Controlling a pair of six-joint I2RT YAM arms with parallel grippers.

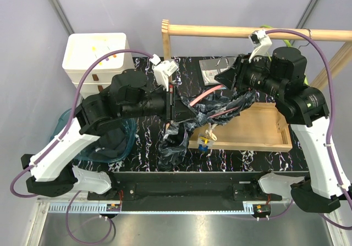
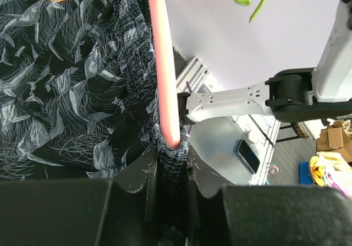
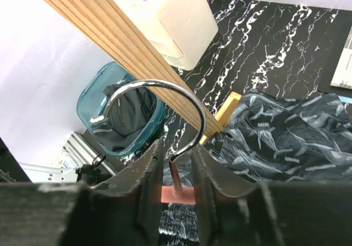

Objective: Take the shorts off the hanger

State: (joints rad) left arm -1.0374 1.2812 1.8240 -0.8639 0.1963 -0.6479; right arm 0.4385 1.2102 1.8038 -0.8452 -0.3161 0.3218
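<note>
Black marbled table [image 1: 247, 159] fills the middle of the top view. The patterned shorts [image 1: 181, 130] are slung above its centre on a pink hanger [image 1: 206, 94], with one end drooping toward the bottom edge. They look light, soft and limp, with a shirred waistband, so they should slide off if taken at that band beside the hanger's end. The left jaws, nearly closed, pinch that waistband where the pink tip pokes out. Farther up and right, the right jaws stand narrow around the stem of the steel hook [image 3: 175, 174]; whether they press it I cannot tell.
</note>
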